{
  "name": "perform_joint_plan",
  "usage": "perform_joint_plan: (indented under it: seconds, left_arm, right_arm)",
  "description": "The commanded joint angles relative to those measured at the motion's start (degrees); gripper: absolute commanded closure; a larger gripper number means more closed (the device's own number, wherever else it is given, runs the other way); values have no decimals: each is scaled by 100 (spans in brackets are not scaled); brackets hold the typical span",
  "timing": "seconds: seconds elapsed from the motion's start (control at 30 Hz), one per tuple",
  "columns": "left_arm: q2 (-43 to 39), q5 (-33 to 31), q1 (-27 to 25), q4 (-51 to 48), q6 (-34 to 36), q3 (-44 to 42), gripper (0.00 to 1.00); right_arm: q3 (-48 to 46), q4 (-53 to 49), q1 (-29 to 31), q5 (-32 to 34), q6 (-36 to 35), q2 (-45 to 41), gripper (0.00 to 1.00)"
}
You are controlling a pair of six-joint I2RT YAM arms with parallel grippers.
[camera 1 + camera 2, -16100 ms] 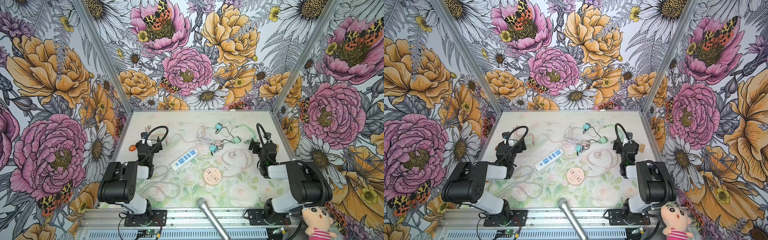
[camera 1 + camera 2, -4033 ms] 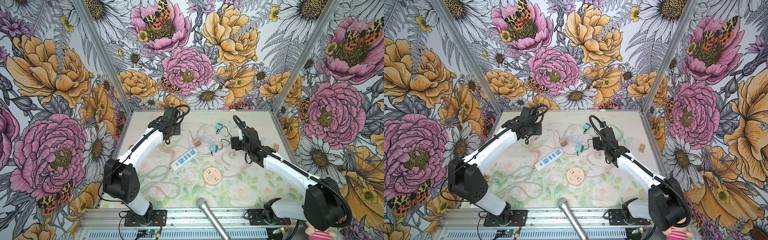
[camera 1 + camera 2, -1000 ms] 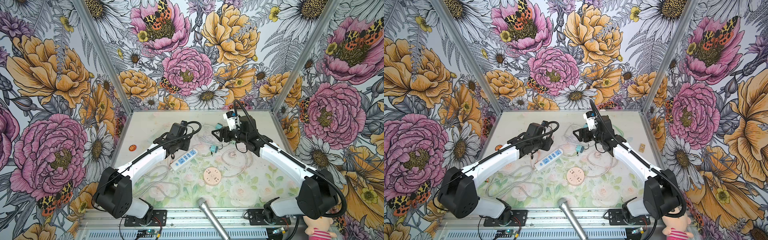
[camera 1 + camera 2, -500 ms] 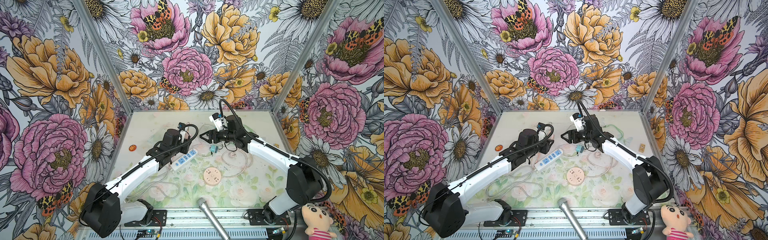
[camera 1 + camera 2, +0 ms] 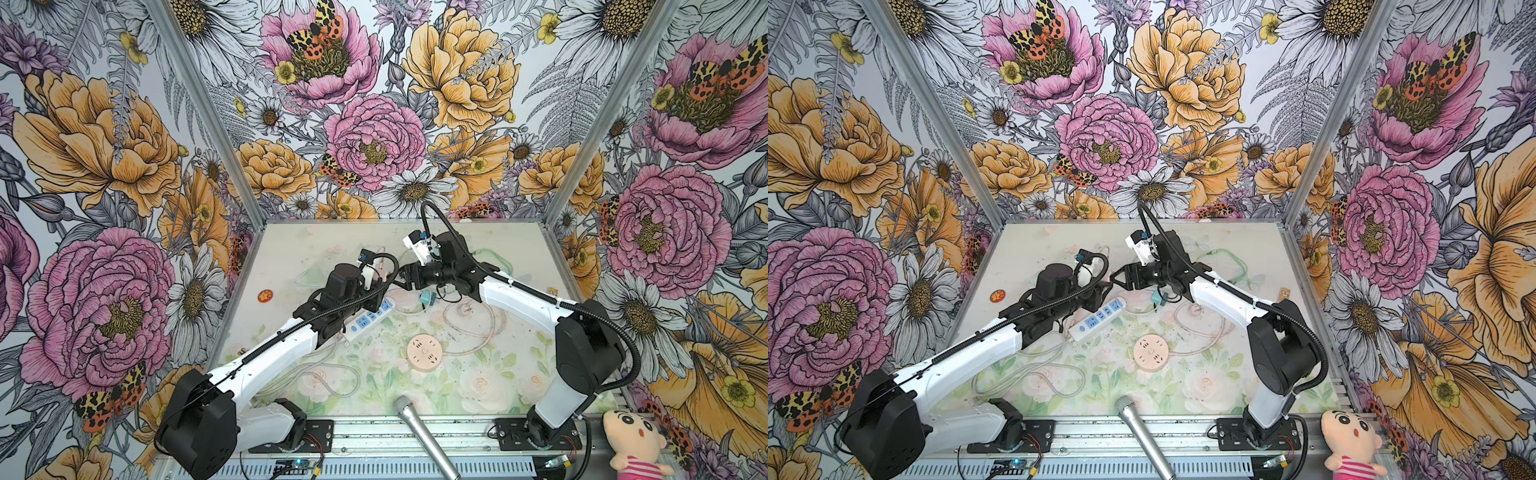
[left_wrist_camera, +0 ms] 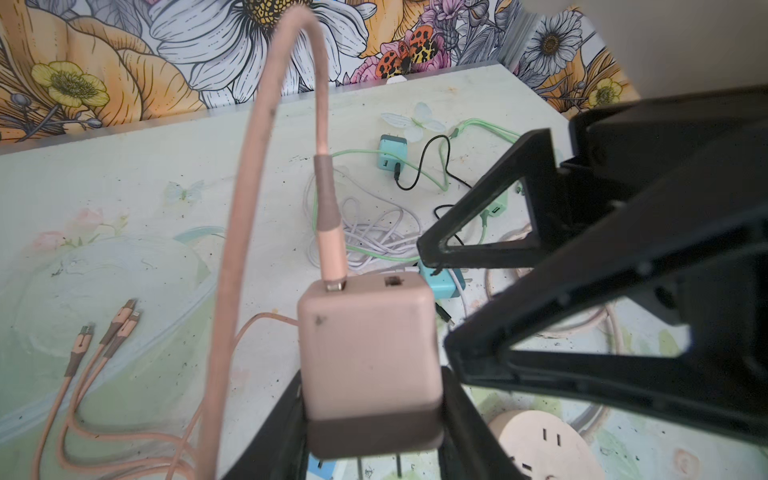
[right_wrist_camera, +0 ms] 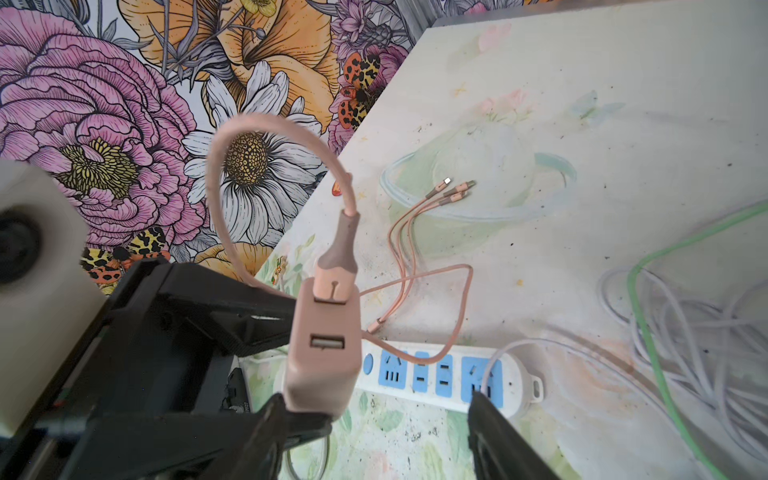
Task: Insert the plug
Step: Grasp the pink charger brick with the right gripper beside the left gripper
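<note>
My right arm has swung inward since a second ago, and my two claws now meet nose to nose. Well apart on the left claw's outer side lies an orange token (image 5: pixel 265 296). My left claw (image 6: pixel 371 419) is clamped on the pink charger plug (image 6: pixel 368 353), one finger on each side of its brown base. Only that wrist view shows the two prongs pointing down off the base; in both top views the plug is mostly hidden behind the wrists.

The pink cable (image 6: pixel 266 166) arcs up out of the plug and over, between the claws. The right wrist view adds the plug's second port, which is empty, and the cable's three-headed end (image 7: pixel 453 189) lying beyond the claws.

My right claw (image 7: pixel 376 434) stands wide open, holding nothing. The plug sits at its mouth, close against one finger; I cannot tell if they touch. Below both claws lies the power strip (image 5: pixel 365 322), with a white cord crossing its end socket. A teal charger (image 5: pixel 427 297) lies just beside the right claw, and a round pink socket (image 5: pixel 424 352) lies nearer the bases.
</note>
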Motion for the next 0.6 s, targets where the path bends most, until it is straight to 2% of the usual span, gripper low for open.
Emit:
perform_joint_plan:
  seconds: [0.0, 0.17, 0.33, 0.43, 0.57]
  left_arm:
    - [-120, 225, -65, 263, 59, -29, 61]
    - [-122, 196, -93, 265, 73, -58, 61]
    - [-146, 208, -119, 367, 57, -106, 61]
    - [-116, 178, -149, 415, 45, -116, 61]
    - [-90, 111, -181, 633, -28, -183, 61]
  right_arm:
    - [225, 121, 45, -63, 28, 93, 31]
    - [272, 166, 54, -70, 62, 114, 32]
    - [318, 203, 61, -146, 145, 224, 37]
    - [323, 245, 69, -176, 182, 270, 50]
    - [323, 254, 86, -225, 158, 270, 61]
